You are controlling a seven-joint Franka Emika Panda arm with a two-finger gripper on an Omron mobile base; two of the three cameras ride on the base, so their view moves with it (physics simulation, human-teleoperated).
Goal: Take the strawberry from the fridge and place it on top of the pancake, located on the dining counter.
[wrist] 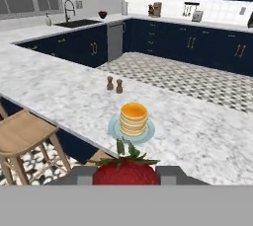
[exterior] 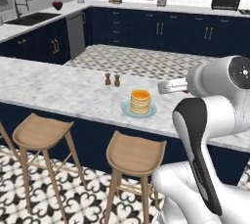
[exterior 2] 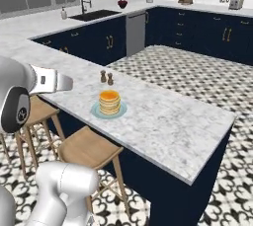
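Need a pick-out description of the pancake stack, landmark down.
On the long marble dining counter above the wooden stools, near its front edge, sits the pancake stack. It is golden-orange on a pale blue-green plate, far wider than the two small brown shakers behind it.

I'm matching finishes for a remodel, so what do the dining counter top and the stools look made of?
The dining counter top looks like polished marble or a marble-look slab: white-grey with fine dark veining, over a navy base. The stools look like light wood in a matte finish: tan seats and slim legs, with little grain visible.
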